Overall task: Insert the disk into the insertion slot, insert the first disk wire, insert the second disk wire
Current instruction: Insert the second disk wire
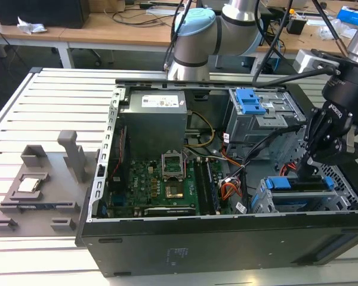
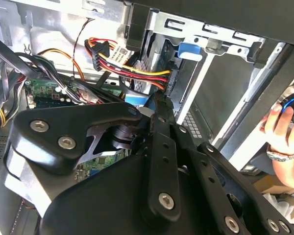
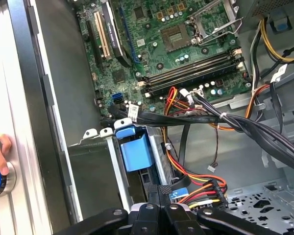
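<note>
- Exterior view: your gripper is down at the low silver insertion slot in the case corner on the exterior view's right; the disk, blue carrier visible, already sits in that cage; the taller grey cage with the blue latch is well apart behind it; the motherboard and power supply lie toward the exterior view's left, untouched.
- Second wrist view: the black linkage of the gripper reaches to the blue connector end at the disk's edge; the red-yellow-black power cable runs in just beside it, its plug near the drive's rear; a person's hand rests on a round knob outside the case.
- First wrist view: the fingers look pressed together on a flat black wire with a blue tab, just beside the power plug; the blue carrier of the disk stands seated in the cage.
- Judgement: the disk step looks done; you're on a wire step; which of the two wires I can't tell.
- Next move calls for squaring the connector to the drive's port and pushing straight; the power cable is close, so watch for snagging.
</note>
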Controlling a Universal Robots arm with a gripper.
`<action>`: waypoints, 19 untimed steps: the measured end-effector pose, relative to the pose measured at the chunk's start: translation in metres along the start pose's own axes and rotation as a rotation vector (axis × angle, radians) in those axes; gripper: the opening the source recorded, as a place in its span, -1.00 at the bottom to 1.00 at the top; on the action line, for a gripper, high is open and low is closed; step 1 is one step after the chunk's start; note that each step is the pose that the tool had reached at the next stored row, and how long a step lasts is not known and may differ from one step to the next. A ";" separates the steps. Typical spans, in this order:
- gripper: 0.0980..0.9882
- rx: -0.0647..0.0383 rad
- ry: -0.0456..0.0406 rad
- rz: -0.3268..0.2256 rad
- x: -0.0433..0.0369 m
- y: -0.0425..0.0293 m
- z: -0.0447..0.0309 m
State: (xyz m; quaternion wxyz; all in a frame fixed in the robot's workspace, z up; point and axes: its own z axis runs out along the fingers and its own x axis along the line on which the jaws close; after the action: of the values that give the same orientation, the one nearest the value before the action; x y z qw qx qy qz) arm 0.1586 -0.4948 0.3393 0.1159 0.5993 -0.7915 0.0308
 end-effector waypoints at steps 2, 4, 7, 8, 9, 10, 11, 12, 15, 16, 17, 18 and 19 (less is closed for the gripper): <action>-0.99 0.000 0.0001 0.000 0.0011 -0.0003 0.0004; -0.99 0.000 -0.0001 0.000 0.0040 -0.0012 0.0011; -0.99 -0.001 -0.0015 0.001 0.0079 -0.0024 0.0020; -0.99 -0.001 -0.0027 0.001 0.0091 -0.0028 0.0025; -0.99 -0.002 -0.0045 0.001 0.0105 -0.0032 0.0031; -0.99 -0.002 -0.0054 0.001 0.0107 -0.0027 0.0046; -0.99 -0.002 -0.0053 0.001 0.0107 -0.0022 0.0056; -0.99 -0.002 -0.0059 0.001 0.0107 -0.0013 0.0069; -0.99 -0.002 -0.0063 0.001 0.0106 -0.0011 0.0074; -0.99 -0.002 -0.0063 0.000 0.0106 -0.0011 0.0074; -0.99 -0.002 -0.0064 0.000 0.0106 -0.0011 0.0075; -0.99 -0.002 -0.0063 0.000 0.0106 -0.0011 0.0075; -0.96 -0.002 -0.0062 0.000 0.0106 -0.0011 0.0075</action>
State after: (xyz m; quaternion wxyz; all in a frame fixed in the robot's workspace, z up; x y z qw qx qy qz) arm 0.1558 -0.5065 0.3343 0.1140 0.5991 -0.7920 0.0282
